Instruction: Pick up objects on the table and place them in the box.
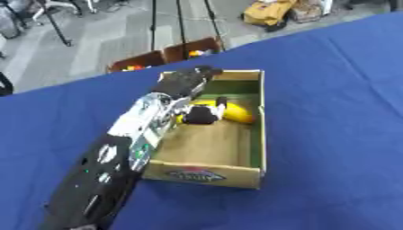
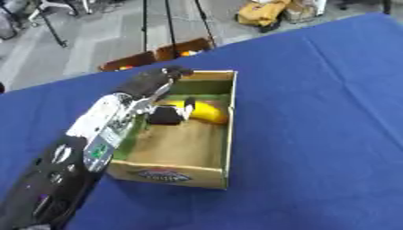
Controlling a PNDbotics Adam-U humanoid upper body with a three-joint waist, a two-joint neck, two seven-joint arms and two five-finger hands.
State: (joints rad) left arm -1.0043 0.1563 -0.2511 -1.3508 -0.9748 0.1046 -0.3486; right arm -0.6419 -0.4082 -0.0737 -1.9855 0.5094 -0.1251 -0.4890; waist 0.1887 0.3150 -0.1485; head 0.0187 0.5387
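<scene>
Your left hand (image 1: pixel 187 81) reaches into the far end of the one box (image 1: pixel 252 170); its fingers are open over one yellow object (image 1: pixel 236 113), partly hiding it. It is a banana.

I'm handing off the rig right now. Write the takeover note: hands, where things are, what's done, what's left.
Left hand: reaching into the cardboard box from its left wall, fingers open over the yellow object at the box's far end.
Right hand: not in view.
Done: the yellow object is inside the box.
Left: lift the left hand out clear of the wall. No other loose objects show on the blue table; check outside the view before ending.
</scene>
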